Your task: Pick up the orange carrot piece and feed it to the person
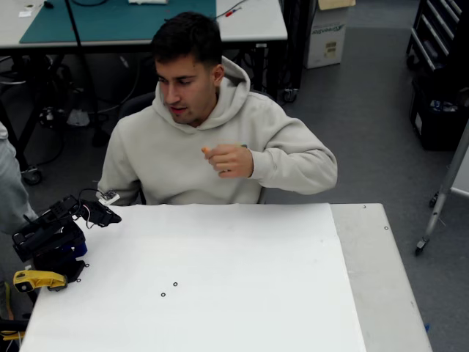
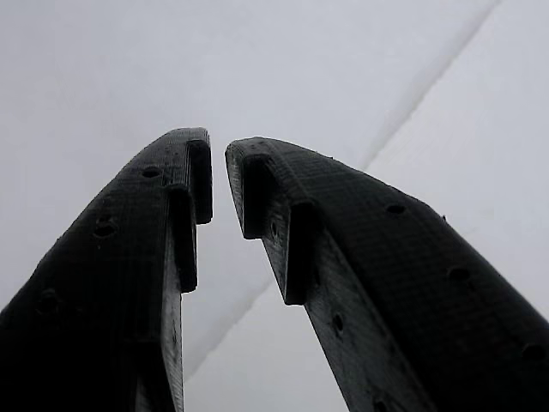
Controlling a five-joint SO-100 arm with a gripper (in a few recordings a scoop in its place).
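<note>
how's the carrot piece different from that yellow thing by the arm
The orange carrot piece is tiny and held up in the person's hand; the yellow tool is much larger and lies at the table's left edge. Carrot is orange, tool yellow. The gripper holds neither.

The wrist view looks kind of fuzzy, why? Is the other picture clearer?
In the wrist view the gripper fingers sit so close they look huge and soft-edged against pale table; the overhead view is evenly lit and sharper, though the carrot piece in the person's hand is slightly smeared.
</note>
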